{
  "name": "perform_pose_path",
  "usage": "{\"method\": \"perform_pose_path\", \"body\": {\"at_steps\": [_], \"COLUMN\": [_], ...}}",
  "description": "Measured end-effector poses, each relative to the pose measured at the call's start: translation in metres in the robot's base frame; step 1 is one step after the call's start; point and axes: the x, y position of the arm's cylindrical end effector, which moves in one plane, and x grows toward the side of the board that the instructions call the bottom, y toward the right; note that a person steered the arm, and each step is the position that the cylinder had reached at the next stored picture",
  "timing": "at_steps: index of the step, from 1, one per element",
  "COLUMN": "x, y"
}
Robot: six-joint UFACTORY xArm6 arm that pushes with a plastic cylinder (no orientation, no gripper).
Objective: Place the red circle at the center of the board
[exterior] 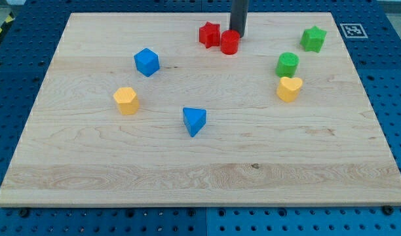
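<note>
Red circle [229, 42] sits beside the red star [210, 34] near the board's [89, 177] top edge, my tip [238, 33] touching its upper right; the rod carries no jaws.

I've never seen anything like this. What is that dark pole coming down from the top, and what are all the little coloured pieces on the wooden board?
The pole is the end of a robot arm. It grasps nothing; my tip only slides along the wooden board and pushes blocks. The single camera looks down at the board at a slant. My tip stands right behind the red circle, on the side toward the view's top, with the red star just to the left. Also on the board are a blue cube, a blue triangle, a yellow hexagon, a yellow heart, a green circle and a green star.
</note>
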Motion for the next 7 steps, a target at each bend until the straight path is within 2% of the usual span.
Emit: {"method": "perform_pose_path", "body": {"at_steps": [4,7], "x": [0.06,0.084], "y": [-0.036,-0.023]}}
